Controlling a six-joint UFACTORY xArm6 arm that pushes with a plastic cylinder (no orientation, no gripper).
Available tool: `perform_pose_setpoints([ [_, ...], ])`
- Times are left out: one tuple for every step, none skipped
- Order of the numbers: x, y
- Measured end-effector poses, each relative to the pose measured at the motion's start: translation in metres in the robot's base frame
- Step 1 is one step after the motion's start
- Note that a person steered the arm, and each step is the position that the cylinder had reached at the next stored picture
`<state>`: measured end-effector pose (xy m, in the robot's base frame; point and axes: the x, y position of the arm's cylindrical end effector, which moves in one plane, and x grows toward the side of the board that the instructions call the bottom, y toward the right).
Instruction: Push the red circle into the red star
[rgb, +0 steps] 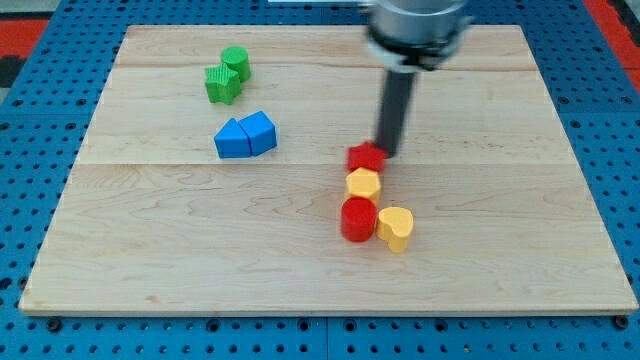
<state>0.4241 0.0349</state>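
Nearest the view's bottom, the yellow heart (396, 228) touches the red circle (358, 219) on its left. Just above them sits the yellow hexagon (363, 184), then the red star (367, 156), apart from the circle. My tip (386, 152), a bare rod holding nothing, touches the star's right side. Farther up-left lie two blue blocks (246, 136) and two green blocks (227, 76) on the wooden board (520, 220).

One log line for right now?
tip at red star | yellow block between red star and red circle | not joined
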Motion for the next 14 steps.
perform_pose_setpoints([
  [0.000, -0.064],
  [0.013, -0.095],
  [0.032, -0.106],
  [0.110, -0.095],
  [0.155, -0.057],
  [0.137, -0.029],
  [0.121, 0.007],
  [0.121, 0.003],
  [0.106, 0.031],
  [0.083, 0.055],
  [0.058, 0.066],
  [0.042, 0.077],
  [0.013, 0.090],
  [-0.013, 0.131],
])
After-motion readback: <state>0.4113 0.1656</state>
